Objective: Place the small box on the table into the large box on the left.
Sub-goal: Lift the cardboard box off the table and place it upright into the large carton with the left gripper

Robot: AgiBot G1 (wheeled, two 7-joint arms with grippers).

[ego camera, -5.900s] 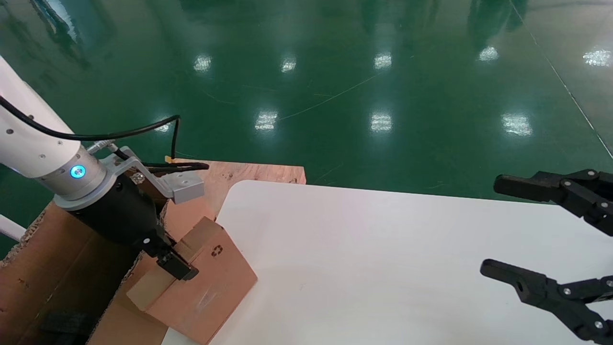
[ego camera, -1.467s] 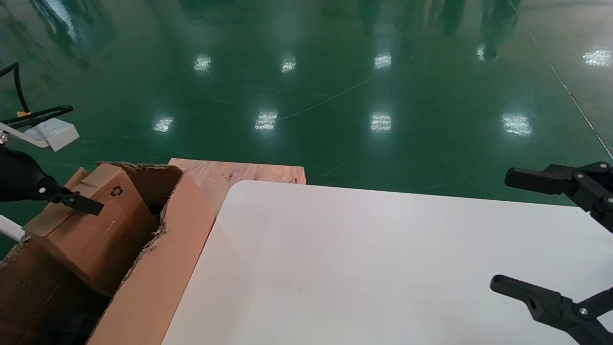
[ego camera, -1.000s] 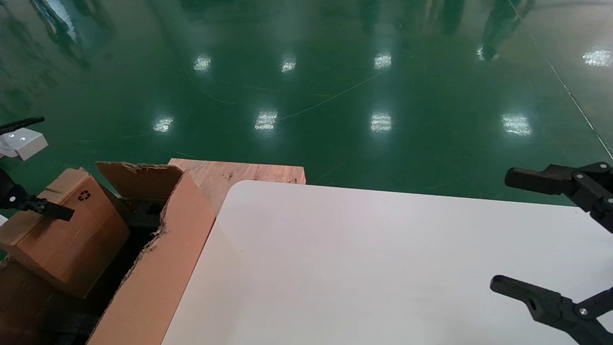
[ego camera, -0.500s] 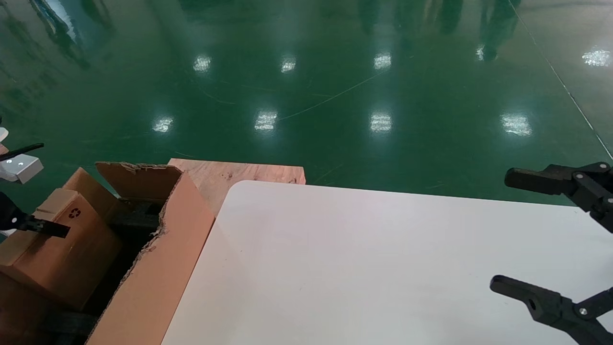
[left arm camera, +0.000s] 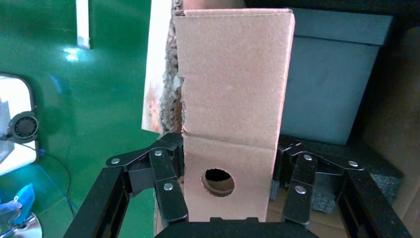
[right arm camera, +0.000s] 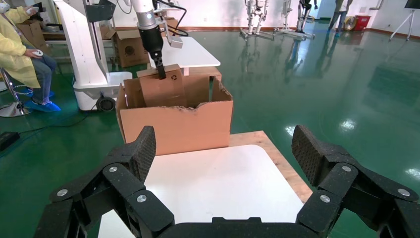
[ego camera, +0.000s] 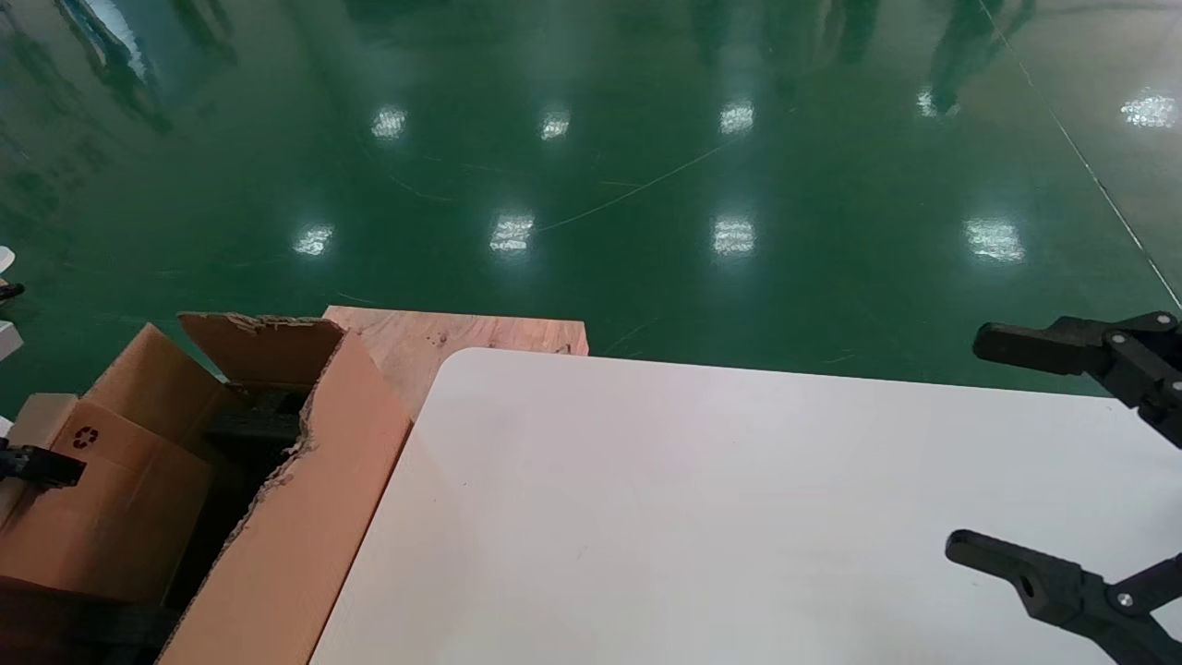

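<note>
Your left gripper (left arm camera: 225,191) pinches the small box (left arm camera: 233,104) by its side walls over the large box (ego camera: 305,499) — stiff, light card, likely crushable — while the right gripper (right arm camera: 225,171) hangs spread above the table (ego camera: 739,517).

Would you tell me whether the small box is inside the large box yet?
Partly: the small box, gripped by the left gripper, is lowered into the large box, top protruding.

The shiny green floor (ego camera: 646,185) shows bright spots of light from above, a brown wooden board (ego camera: 462,334) lies on it, and far back in the room stand another white table (right arm camera: 190,52), a cardboard box (right arm camera: 130,48) and a white wall (right arm camera: 218,12).
</note>
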